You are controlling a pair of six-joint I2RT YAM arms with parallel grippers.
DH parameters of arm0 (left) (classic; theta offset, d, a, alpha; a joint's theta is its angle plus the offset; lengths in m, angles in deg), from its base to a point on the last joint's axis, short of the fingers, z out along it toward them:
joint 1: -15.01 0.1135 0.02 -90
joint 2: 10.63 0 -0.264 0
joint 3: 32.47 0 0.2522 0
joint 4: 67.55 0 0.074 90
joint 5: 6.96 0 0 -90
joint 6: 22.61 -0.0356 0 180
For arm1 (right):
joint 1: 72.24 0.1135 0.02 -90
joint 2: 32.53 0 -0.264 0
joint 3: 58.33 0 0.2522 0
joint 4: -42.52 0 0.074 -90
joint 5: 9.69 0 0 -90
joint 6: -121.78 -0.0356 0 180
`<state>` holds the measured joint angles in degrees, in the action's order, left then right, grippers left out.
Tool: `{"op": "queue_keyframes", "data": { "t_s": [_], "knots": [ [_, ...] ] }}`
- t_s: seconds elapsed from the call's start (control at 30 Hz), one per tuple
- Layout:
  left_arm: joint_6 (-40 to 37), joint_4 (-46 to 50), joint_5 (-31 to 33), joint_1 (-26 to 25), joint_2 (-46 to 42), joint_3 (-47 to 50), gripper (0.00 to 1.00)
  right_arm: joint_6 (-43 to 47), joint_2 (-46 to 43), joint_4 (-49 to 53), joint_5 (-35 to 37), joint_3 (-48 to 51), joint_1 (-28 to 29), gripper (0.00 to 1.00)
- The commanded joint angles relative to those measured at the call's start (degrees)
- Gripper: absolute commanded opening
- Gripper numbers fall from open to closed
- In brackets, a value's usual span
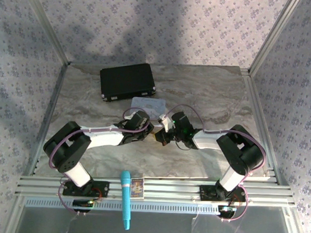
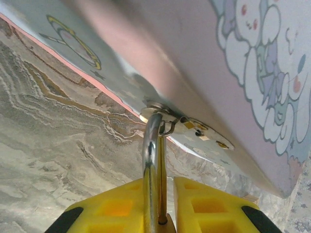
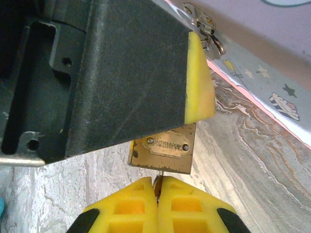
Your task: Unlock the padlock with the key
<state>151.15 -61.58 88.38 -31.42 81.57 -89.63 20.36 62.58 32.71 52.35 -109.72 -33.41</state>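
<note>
Yellow right fingers point(image 3: 126, 206) clench the thin silvery key point(image 3: 158, 180) in the small brass padlock point(image 3: 165, 148) hanging on the pastel tin's point(image 2: 194, 63) hasp point(image 2: 204, 133), while yellow left fingers point(image 2: 116, 204) flank its silvery shackle point(image 2: 150, 145) to steady it, though whether they pinch it I cannot tell.

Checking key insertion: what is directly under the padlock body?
The key, pinched in the shut right gripper, meets the bottom edge of the padlock. Whether it enters the keyway is hidden.
</note>
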Motion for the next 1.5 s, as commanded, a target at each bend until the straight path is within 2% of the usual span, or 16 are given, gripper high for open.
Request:
{"op": "queue_keyframes", "data": {
  "t_s": [0.0, 0.27, 0.57, 0.63, 0.83, 1.0, 1.17, 1.33, 1.4, 1.47],
  "knots": [
    [-1.7, 4.21, 0.06, -1.11, -2.55, 0.18, 0.25, -1.57, 0.77, 0.41, 5.35, 0.31, -0.61, 0.0],
    [-1.87, 4.54, 0.11, -1.28, -2.79, -0.11, 0.24, -1.31, 0.86, 0.81, 5.68, 0.0, -0.05, 0.0],
    [-2.34, 4.94, 0.02, -1.55, -2.73, -0.37, 0.12, -1.5, 1.24, 1.25, 6.6, -0.61, 0.54, 0.03],
    [-2.43, 5.13, 0.1, -1.55, -2.98, -0.23, 0.09, -1.76, 1.09, 1.25, 6.69, -0.36, 0.43, 0.07],
    [-3.14, 5.72, 0.83, -1.17, -3.78, 0.89, 0.04, -4.44, -1.92, -1.24, 7.15, 3.02, -1.69, 0.38],
    [-5.39, 8.14, 0.98, -0.85, -4.05, 1.15, 0.04, -5.19, -6.32, -0.53, 10.1, 4.75, -2.53, 0.55],
    [-10.32, 12.52, 0.67, 0.53, -4.3, 0.61, 0.04, -6.8, -9.48, 1.67, 13.7, 3.77, -3.05, 0.57],
    [-14.57, 16.57, 1.02, 1.49, -4.45, 0.14, 0.04, -9.55, -9.99, 9.68, 21.47, -2.28, -2.99, 0.6],
    [-15.36, 17.8, 1.59, 1.44, -4.79, -0.15, 0.04, -10.29, -9.31, 12.52, 23.0, -5.32, -2.95, 0.68],
    [-15.71, 17.79, 1.85, 1.47, -5.01, -0.1, 0.04, -11.05, -7.9, 14.47, 23.39, -8.17, -2.94, 0.69]
  ]
}}
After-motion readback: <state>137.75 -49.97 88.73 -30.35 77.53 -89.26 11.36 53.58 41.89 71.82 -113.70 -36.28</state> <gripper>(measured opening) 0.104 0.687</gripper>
